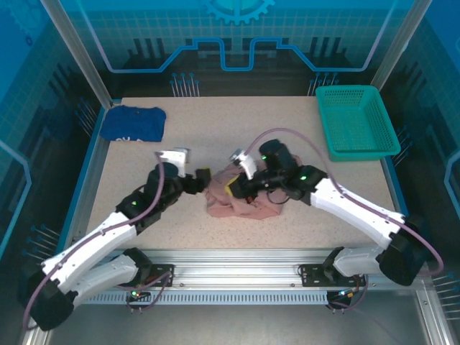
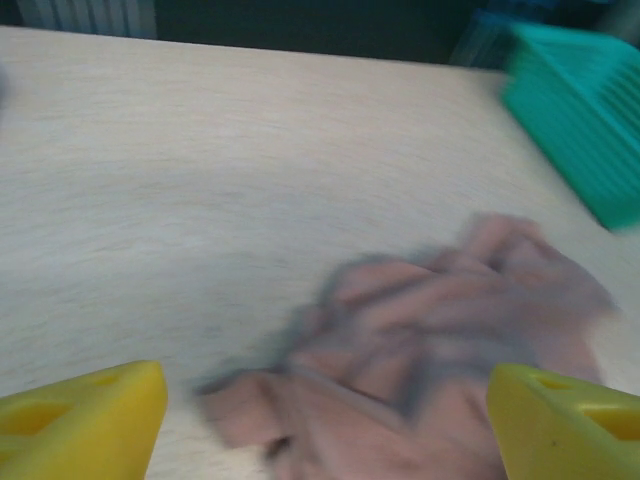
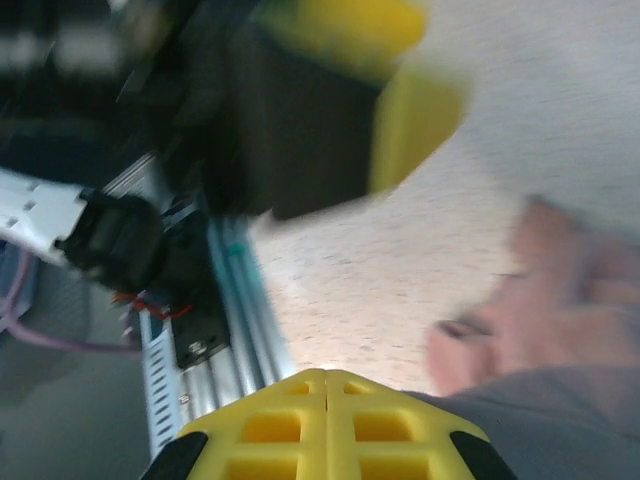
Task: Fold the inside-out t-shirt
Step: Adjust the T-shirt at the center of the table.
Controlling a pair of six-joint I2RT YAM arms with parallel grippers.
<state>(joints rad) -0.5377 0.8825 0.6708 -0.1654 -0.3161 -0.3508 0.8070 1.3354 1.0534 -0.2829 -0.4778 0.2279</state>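
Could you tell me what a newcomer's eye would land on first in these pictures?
A crumpled dusty-pink t-shirt lies centre stage: the left gripper open at its left edge, the right gripper shut over it. Next come the bright green basket in the far right corner and a dark blue garment far left.

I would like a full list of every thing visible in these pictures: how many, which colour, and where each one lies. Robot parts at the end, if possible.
dusty-pink cloth t-shirt: one, pink, crumpled in the near middle of the table.
dark blue folded garment: one, dark blue, far left corner of the table.
teal plastic mesh basket: one, teal green, far right corner.
speckled beige table: one, beige, under all of these.
left gripper: one, yellow fingers, open, just left of the t-shirt.
right gripper: one, yellow fingers, shut, at the t-shirt's left part; whether it pinches cloth is unclear.
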